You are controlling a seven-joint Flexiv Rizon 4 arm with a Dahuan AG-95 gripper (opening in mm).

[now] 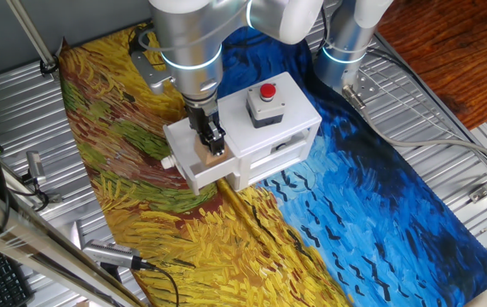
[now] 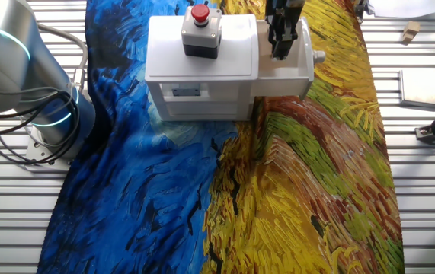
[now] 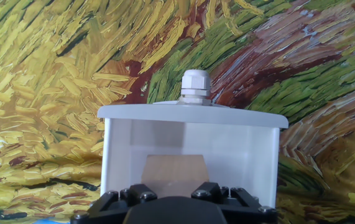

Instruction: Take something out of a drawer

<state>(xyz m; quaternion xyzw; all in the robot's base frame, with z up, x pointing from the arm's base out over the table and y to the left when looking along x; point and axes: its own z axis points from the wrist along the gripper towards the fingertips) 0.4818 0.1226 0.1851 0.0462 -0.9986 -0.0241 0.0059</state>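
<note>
Block (image 3: pixel 172 174) inside open drawer (image 3: pixel 118 149)

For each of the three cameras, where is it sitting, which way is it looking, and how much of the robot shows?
One fixed view: high, looking down at the open drawer with the gripper in it; arm and base show.
The other fixed view: high on the opposite side, facing the white box; base at left, gripper at top.
Hand view: on the hand, looking into the drawer at the block; only the gripper shows.
Shared: drawer, painted cloth.
</note>
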